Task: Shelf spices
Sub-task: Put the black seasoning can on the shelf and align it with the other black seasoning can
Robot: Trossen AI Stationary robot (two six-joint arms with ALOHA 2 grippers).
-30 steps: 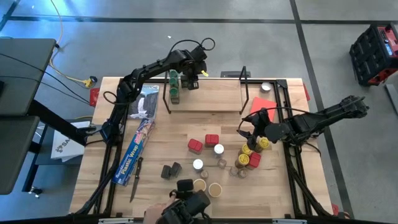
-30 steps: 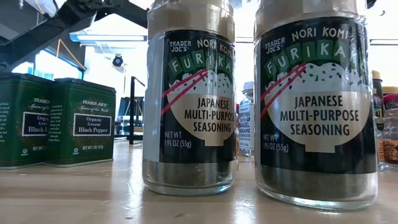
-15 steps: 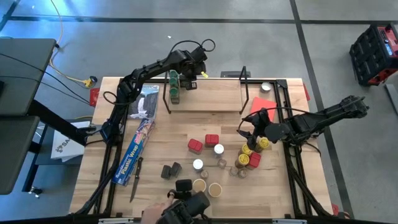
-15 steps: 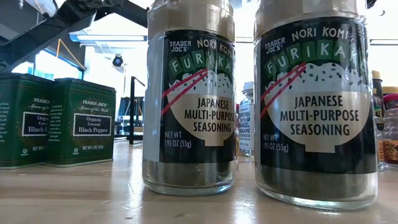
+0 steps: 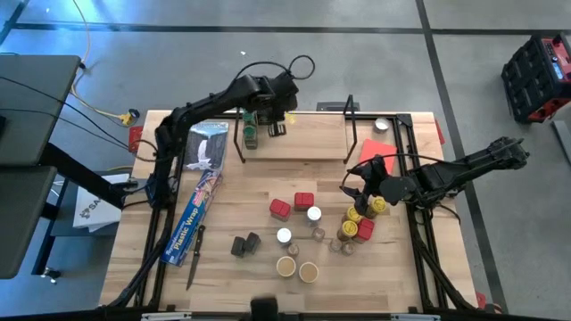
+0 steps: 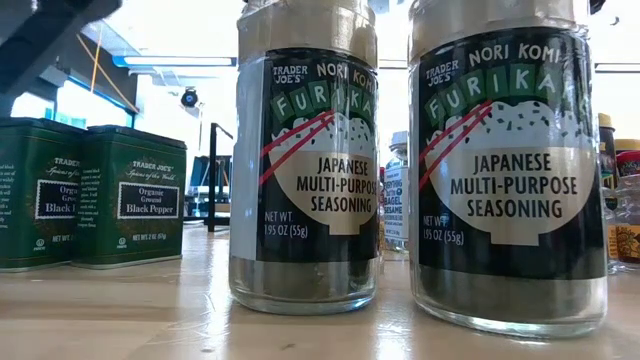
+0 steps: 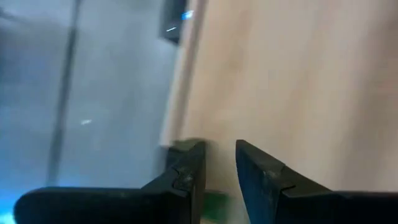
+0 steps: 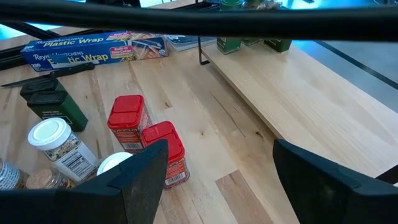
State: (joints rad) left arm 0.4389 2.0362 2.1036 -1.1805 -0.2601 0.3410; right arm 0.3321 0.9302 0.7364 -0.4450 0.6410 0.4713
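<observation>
Blocking the low view: two furikake jars (image 6: 305, 160)

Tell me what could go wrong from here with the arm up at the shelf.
1. The left gripper hovers right beside the green-lidded jars at the left end of the shelf; a careless move could topple them.
2. The jars stand close to the board's end, so a nudge might push one off.

high: overhead, whole table (image 5: 268, 183) | low: tabletop-level, jars (image 6: 305, 150) close | wrists: forward
</observation>
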